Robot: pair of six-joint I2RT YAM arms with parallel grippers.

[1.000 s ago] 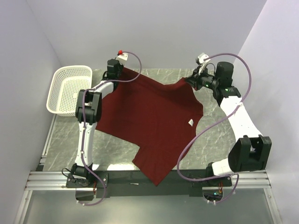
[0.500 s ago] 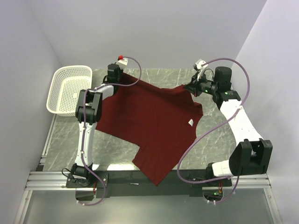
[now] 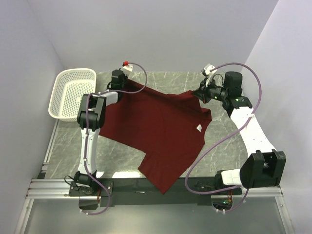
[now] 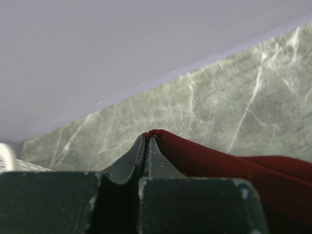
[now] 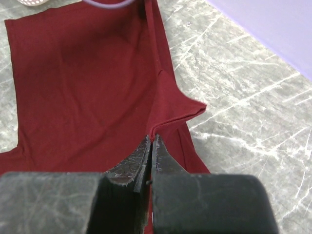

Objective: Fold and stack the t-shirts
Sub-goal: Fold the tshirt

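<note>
Change: the t-shirt's (image 3: 156,126) far edge runs straighter between the grippers than a second ago.
Left gripper (image 4: 146,140): clamped tight on a far corner of the shirt; the cloth trails to its right.
Right gripper (image 5: 152,140): clamped tight on the other far corner; the shirt spreads ahead of it.
Cloth: plain maroon, soft, lightly creased.
Table (image 3: 122,156): grey, marble-veined.
Basket (image 3: 73,92): white perforated plastic, left of the left gripper.

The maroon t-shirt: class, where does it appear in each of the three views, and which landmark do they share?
Top external: t-shirt spread across the middle.
Left wrist: t-shirt lower right, pinched in the left pincer.
Right wrist: t-shirt upper left and centre.
Shared landmark: grey marbled tabletop.
</note>
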